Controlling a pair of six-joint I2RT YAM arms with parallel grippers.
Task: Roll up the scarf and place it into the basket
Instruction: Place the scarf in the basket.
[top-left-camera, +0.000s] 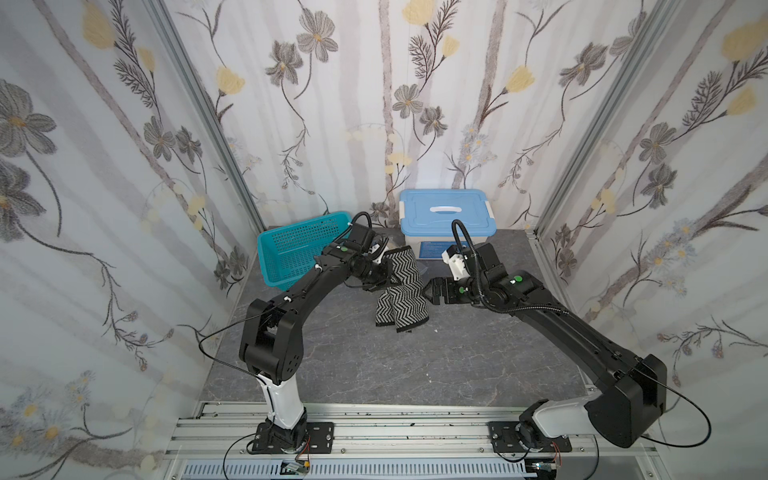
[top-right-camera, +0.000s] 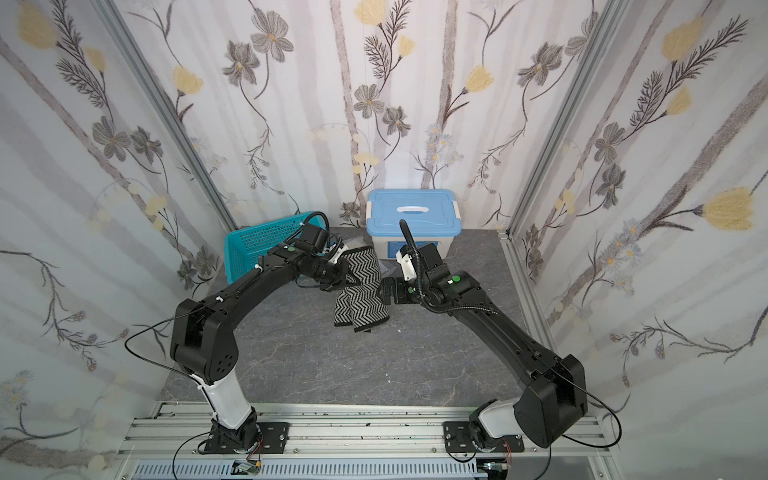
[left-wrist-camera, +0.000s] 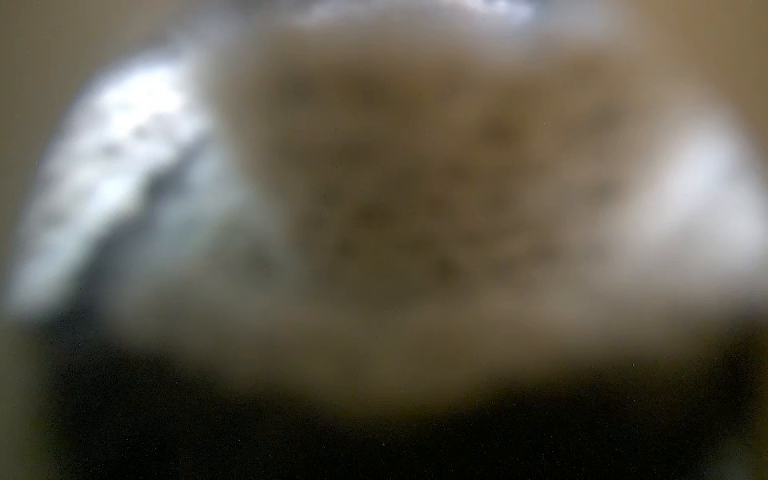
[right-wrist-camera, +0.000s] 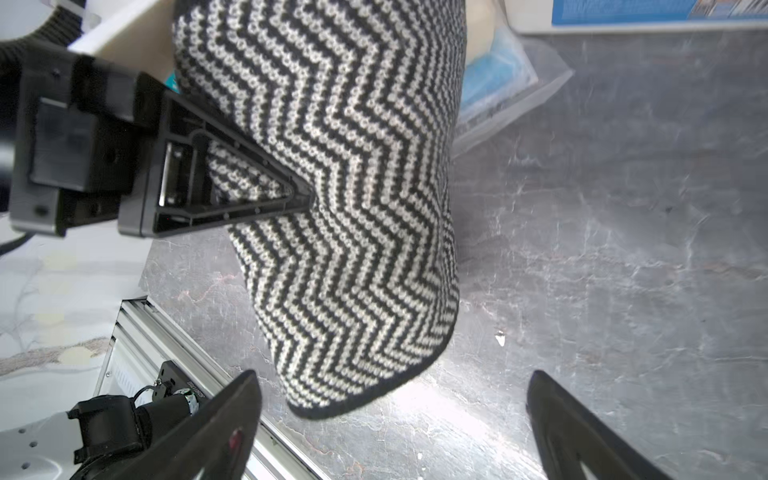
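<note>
Hanging from the left jaws, clamped shut on its side, the scarf (top-left-camera: 401, 286) drapes loosely toward the tabletop (top-left-camera: 374, 365), seemingly lifted for carrying. Right jaws gape wide just beside it, empty. Basket (top-left-camera: 291, 245) sits behind the left arm (top-left-camera: 299, 291); lidded box (top-left-camera: 446, 216) and clear bag (right-wrist-camera: 498, 83) crowd behind.

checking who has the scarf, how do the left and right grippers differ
The left gripper is shut, the right gripper wide open. The left gripper pinches the scarf and holds it up; the right gripper holds nothing. Both are black and face the scarf from opposite sides.
</note>
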